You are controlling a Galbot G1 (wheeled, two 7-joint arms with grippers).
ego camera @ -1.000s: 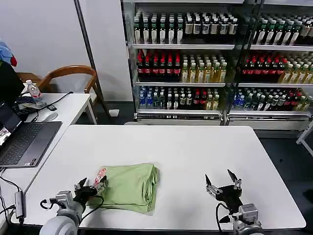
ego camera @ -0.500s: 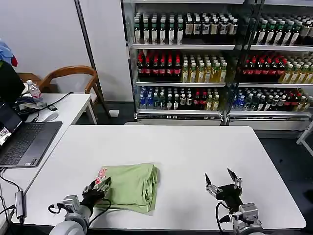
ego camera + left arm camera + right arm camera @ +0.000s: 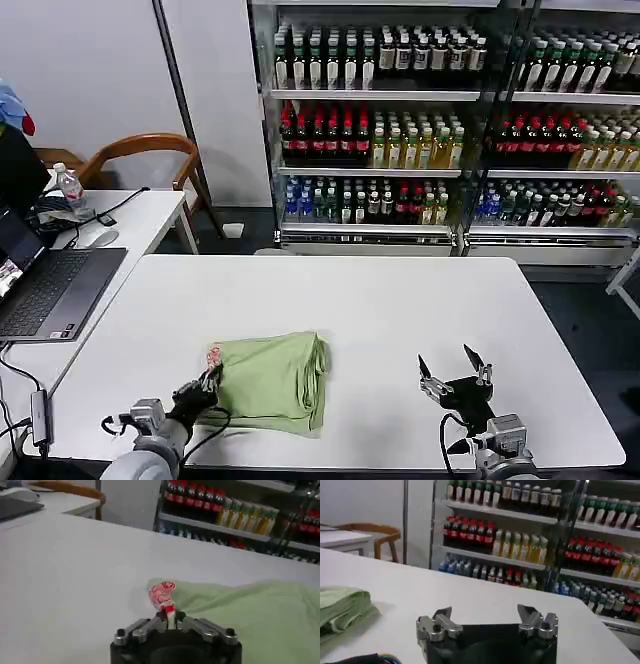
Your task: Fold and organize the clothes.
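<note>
The drinks shelves [image 3: 440,130] fill the far wall from 12 to 2 o'clock, rows of bottles on every level. Below them the white counter [image 3: 400,310] spreads across the middle of the head view, and a smaller side counter [image 3: 150,215] at 10 o'clock carries an open laptop [image 3: 45,290], with a wooden chair [image 3: 140,155] behind it. On the white counter, near its front edge at about 7 o'clock, lies the light green shirt [image 3: 270,380], folded into a thick, roughly square bundle with its layered edges turned toward the right. A bit of the red-and-white print [image 3: 161,592] sticks out at the bundle's left corner. The left tool [image 3: 203,385] sits at that corner with its fingers [image 3: 150,626] pressed together, pinching the printed cloth between them. The right tool [image 3: 453,372] hovers low over bare counter at 5 o'clock, well apart from the shirt, its two fingers [image 3: 442,616] spread wide and holding nothing.
</note>
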